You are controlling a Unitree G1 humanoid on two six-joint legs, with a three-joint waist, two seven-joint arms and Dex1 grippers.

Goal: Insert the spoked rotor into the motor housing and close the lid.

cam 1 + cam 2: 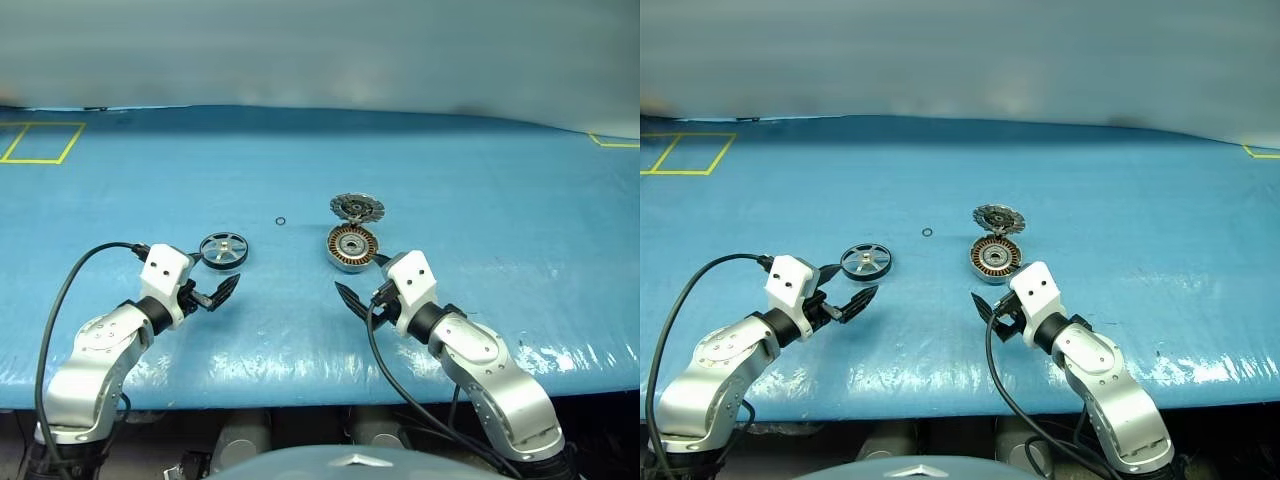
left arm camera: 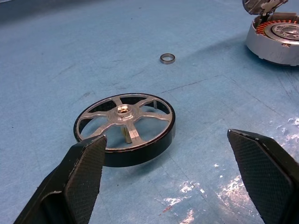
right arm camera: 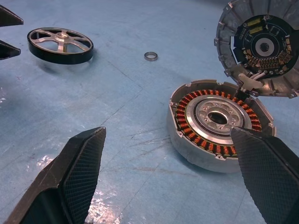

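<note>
Left wrist view: the rotor (image 2: 124, 129) is seen lying flat on the table (image 1: 480, 200), just ahead of the left gripper (image 2: 173, 177), jaws spread wide and empty. It looks light, rigid and probably slick, so the dark rim is best pinched across. The right gripper (image 3: 175, 177) is likewise apart, near the housing (image 3: 219, 123), whose lid (image 3: 259, 49) is propped open.

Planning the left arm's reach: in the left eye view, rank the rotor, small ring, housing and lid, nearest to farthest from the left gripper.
1. Rotor, just beyond the left gripper.
2. Small ring, farther out, to its right.
3. Housing, well to the right.
4. Lid, open, behind the housing.
</note>
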